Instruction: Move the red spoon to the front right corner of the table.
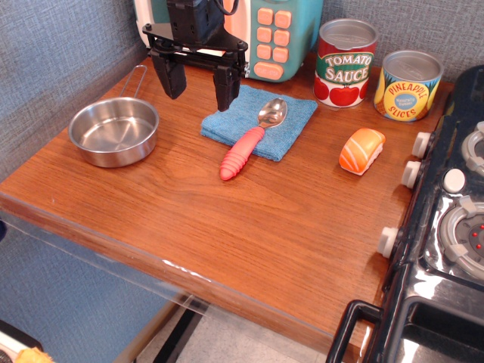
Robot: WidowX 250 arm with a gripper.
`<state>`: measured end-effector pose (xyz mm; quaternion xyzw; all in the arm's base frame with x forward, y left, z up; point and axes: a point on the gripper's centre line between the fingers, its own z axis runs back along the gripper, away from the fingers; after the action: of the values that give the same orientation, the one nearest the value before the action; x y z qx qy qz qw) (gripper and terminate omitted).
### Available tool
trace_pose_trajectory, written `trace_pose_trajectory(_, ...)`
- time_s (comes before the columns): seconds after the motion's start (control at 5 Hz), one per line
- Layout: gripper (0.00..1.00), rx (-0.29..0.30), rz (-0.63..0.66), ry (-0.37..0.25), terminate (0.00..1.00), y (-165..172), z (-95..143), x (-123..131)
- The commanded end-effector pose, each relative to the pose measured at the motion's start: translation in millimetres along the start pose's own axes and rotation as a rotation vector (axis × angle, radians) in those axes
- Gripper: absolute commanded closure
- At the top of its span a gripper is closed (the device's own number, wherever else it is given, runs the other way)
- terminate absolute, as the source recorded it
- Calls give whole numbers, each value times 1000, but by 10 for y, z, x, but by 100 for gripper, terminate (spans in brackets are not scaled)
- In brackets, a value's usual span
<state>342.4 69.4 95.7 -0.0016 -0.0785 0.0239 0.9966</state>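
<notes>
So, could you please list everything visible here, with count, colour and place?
spoon: 1, silver bowl and red handle, bowl on the cloth, handle reaching onto the table
cloth: 1, blue, middle back of the table
pan: 1, silver, left side
tomato can: 1, red, back right
pineapple can: 1, yellow and blue, right of the tomato can
sushi: 1, orange and white, right side near the stove
toy microwave: 1, teal with orange buttons, back
stove: 1, black, right edge
table: 1, brown wood
tool: 1, black, open, above the table between pan and cloth
</notes>
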Motion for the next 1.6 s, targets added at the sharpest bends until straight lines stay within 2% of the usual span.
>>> trace_pose_trajectory(0.0,0,0,0,0,0,0,0,0)
trace_pose_trajectory(0.2,0,6,-17,19,0,-75,-137,-54)
trace_pose_trajectory(0.6,0,28,-92,145,0,-301,-546,-187)
trace_pose_trajectory(0.8,0,58,-90,176,0,-348,-669,-126)
trace_pose_trajectory(1.2,0,78,-63,184,0,-298,-758,-21)
trace_pose_trajectory(1.4,100,69,-83,168,0,-300,-706,-42)
